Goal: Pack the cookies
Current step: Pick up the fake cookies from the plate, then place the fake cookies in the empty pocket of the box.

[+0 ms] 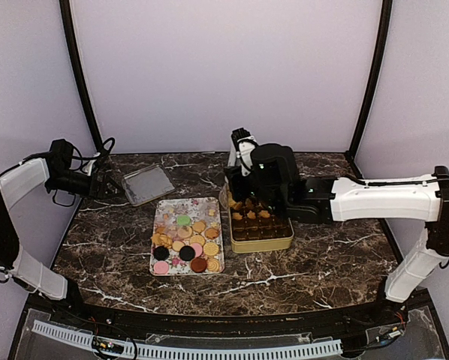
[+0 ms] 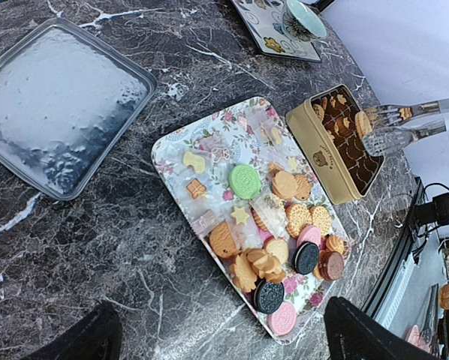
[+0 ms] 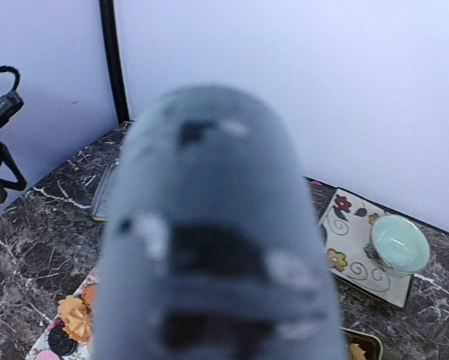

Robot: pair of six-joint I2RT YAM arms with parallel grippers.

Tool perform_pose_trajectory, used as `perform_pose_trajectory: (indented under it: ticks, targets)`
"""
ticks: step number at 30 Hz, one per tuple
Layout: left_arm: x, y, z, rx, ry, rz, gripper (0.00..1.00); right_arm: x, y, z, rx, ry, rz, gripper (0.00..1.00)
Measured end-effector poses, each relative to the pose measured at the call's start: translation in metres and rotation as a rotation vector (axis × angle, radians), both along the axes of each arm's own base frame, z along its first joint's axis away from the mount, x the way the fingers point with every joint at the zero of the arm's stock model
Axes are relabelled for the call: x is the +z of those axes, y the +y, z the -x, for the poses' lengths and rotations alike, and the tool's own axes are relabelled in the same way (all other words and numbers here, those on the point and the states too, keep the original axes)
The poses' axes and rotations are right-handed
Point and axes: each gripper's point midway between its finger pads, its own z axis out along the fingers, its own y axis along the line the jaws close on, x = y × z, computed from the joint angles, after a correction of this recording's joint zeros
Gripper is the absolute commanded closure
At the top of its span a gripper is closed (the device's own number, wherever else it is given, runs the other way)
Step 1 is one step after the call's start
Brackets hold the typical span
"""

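A: Start nearest the bases. What sits on the flowery tray [image 1: 168, 210]?

B: The cookies [image 1: 185, 238], most of them not yet packed. Dark discs [image 1: 187, 253] and pink ones crowd the tray's near end. Golden-tan ones fill its middle, and a green disc [image 1: 183, 220] lies toward its far end.

A: And the gold tin [image 1: 263, 247]?

B: Just beside the tray's right edge, its long side running parallel with the tray's, near to far. A few tan cookies sit in the compartments at its far end; the near rows look bare.

A: Which arm has the work?

B: The right gripper [image 2: 369, 129] hangs over the tin's far end, so the tray's cookies lie to its left, just across the tin wall. I judge it much the nearer arm for the next pick.

A: Is it carrying anything?

B: Yes, a cookie. From the left wrist its clear fingers [image 2: 416, 111] show a gap, and something tan sits by the tips. That is the cookie it holds. Its own camera is blocked by a grey blur.

A: The left gripper [image 2: 223, 322]?

B: Spread wide and holding nothing. It is off the tray's far left corner, beside a shallow silvery pan [image 1: 148, 184], well apart from the cookies.

A: Anything beyond?

B: A flowered saucer [image 2: 263, 30] bearing a pale green cup [image 2: 305, 19], past the tray's far right.
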Motion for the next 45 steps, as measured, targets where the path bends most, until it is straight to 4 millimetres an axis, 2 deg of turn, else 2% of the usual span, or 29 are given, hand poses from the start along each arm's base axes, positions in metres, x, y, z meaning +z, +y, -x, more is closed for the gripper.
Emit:
perform_pose_trajectory:
  ticks: [2, 4, 7, 10, 12, 20, 23, 28, 37, 45]
  targets:
    - [0.000, 0.000, 0.000, 0.000, 0.000, 0.001, 0.04, -0.001, -0.031, -0.005, -0.051, 0.004, 0.000, 0.65]
    - [0.000, 0.000, 0.000, -0.001, 0.000, 0.002, 0.04, -0.011, -0.067, -0.011, -0.117, 0.018, 0.021, 0.65]
    - [0.001, -0.001, 0.000, -0.002, -0.001, 0.004, 0.04, -0.029, -0.107, -0.019, -0.200, 0.044, 0.063, 0.65]
    - [0.001, -0.001, 0.000, -0.003, -0.001, 0.006, 0.04, -0.047, -0.139, -0.027, -0.270, 0.074, 0.104, 0.64]
    - [0.001, -0.001, 0.000, -0.003, -0.001, 0.006, 0.04, -0.055, -0.151, -0.030, -0.298, 0.090, 0.123, 0.65]
    - [0.001, -0.001, 0.000, -0.003, -0.001, 0.007, 0.04, -0.058, -0.157, -0.035, -0.317, 0.093, 0.116, 0.64]
    - [0.001, -0.001, 0.000, -0.003, -0.001, 0.007, 0.04, -0.058, -0.157, -0.036, -0.319, 0.092, 0.112, 0.57]
    - [0.001, -0.001, 0.000, -0.003, -0.001, 0.006, 0.04, -0.058, -0.157, -0.036, -0.311, 0.096, 0.110, 0.52]
    - [0.001, -0.001, 0.000, -0.003, -0.001, 0.006, 0.04, -0.057, -0.154, -0.036, -0.294, 0.102, 0.099, 0.52]
    - [0.001, -0.001, 0.000, -0.003, -0.001, 0.006, 0.04, -0.056, -0.162, -0.037, -0.309, 0.127, 0.068, 0.53]
